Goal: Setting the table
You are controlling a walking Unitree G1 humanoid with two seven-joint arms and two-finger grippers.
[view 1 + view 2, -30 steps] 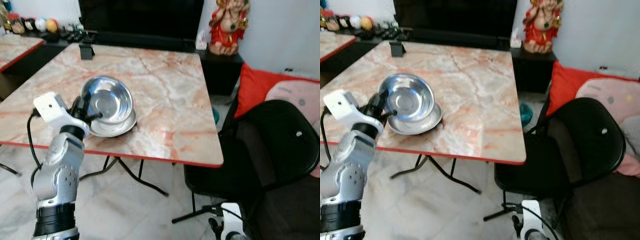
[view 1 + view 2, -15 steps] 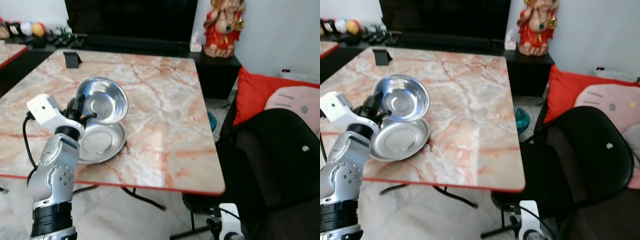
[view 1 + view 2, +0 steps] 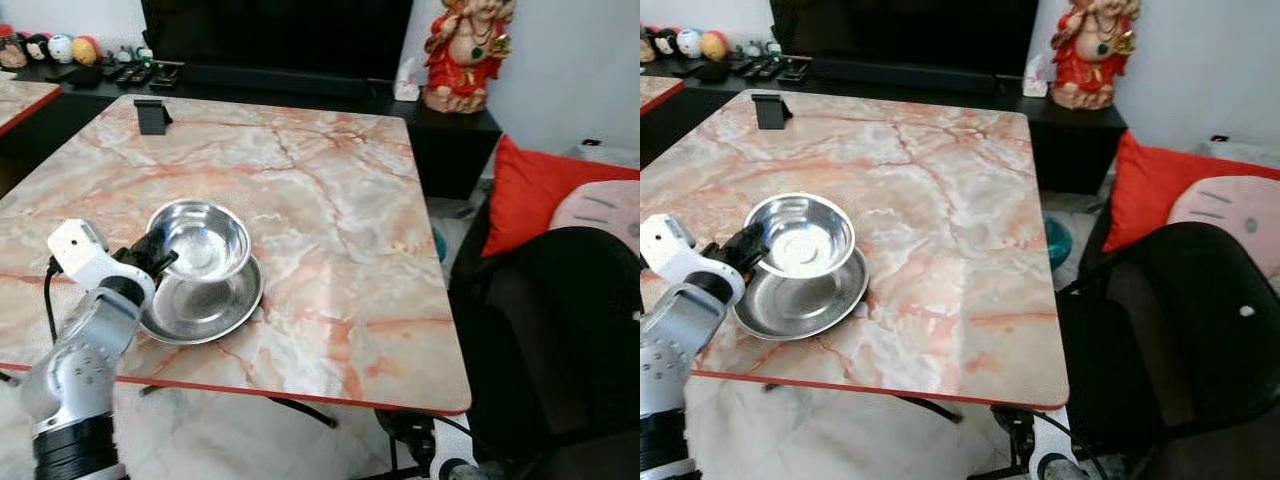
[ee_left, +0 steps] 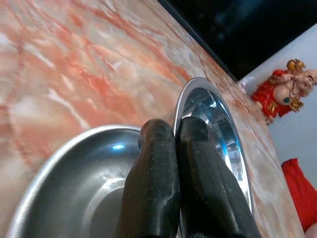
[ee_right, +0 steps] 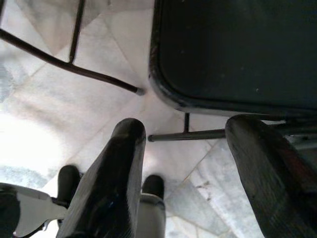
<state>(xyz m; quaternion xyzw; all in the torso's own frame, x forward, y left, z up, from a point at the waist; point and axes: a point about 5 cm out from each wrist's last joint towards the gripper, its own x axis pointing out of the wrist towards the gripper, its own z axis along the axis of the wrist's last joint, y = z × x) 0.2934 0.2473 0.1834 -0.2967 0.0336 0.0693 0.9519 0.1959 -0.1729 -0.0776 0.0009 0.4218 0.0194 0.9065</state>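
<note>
A steel bowl (image 3: 200, 241) sits level over a shallow steel plate (image 3: 205, 305) near the front left edge of the marble table (image 3: 330, 200). My left gripper (image 3: 155, 262) is shut on the bowl's near left rim; in the left wrist view its two black fingers (image 4: 163, 168) pinch the bowl's rim (image 4: 208, 106) just above the plate (image 4: 64, 183). Whether the bowl rests on the plate or hangs slightly over it is unclear. My right gripper (image 5: 185, 148) hangs low beside the chair, open, with floor between its fingers.
A black chair (image 3: 1180, 320) stands at the table's right side, with red and pink cushions (image 3: 560, 190) behind it. A small black stand (image 3: 151, 115) sits at the table's far left corner. A red figurine (image 3: 468, 50) and a dark screen stand on the cabinet beyond.
The left gripper has lowered the tilted bowl to level, down over the plate. The camera has shifted, showing more of the table.
</note>
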